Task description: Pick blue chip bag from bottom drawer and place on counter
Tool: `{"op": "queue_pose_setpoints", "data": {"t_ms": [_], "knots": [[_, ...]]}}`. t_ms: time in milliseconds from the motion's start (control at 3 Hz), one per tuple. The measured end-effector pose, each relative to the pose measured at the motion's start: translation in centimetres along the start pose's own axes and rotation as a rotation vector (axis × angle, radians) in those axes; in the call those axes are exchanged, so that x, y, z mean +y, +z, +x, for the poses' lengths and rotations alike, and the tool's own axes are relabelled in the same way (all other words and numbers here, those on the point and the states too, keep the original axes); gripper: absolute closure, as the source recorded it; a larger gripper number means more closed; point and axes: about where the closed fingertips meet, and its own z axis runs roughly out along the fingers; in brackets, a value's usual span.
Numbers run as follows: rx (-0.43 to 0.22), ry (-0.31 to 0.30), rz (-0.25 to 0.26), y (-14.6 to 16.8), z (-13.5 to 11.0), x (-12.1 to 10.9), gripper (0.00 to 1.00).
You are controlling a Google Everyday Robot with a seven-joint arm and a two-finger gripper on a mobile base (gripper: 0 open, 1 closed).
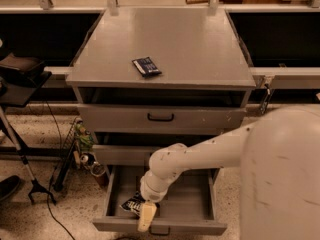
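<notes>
The bottom drawer (112, 196) is pulled open at the foot of the grey cabinet. The blue chip bag (131, 204) lies in its front left part, dark and wrinkly with white patches, partly hidden by my arm. My gripper (146, 217) hangs over the drawer's front edge, right beside the bag on its right side, and its cream tip points down. I cannot tell whether it touches the bag. My white arm comes in from the lower right and crosses the drawer's upper middle. The counter (180, 44) is the flat grey cabinet top above.
A small flat dark blue packet (146, 66) lies on the counter near its front edge. The upper drawer (200, 119), with a black handle, is shut. Cables and small clutter (82, 151) sit on the floor to the cabinet's left. A black stand (20, 79) is at far left.
</notes>
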Motion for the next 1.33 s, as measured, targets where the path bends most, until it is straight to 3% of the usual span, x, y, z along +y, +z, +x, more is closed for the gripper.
{"op": "queue_pose_setpoints", "data": {"t_ms": [333, 667, 1000, 1333], "knots": [[0.034, 0.319, -0.005, 5.4, 3.2, -1.5, 0.00], [0.072, 0.564, 0.006, 8.2, 4.6, -2.4, 0.00], [0.076, 0.643, 0.010, 8.2, 4.7, -2.4, 0.00], [0.076, 0.642, 0.009, 8.2, 4.7, -2.4, 0.00]]}}
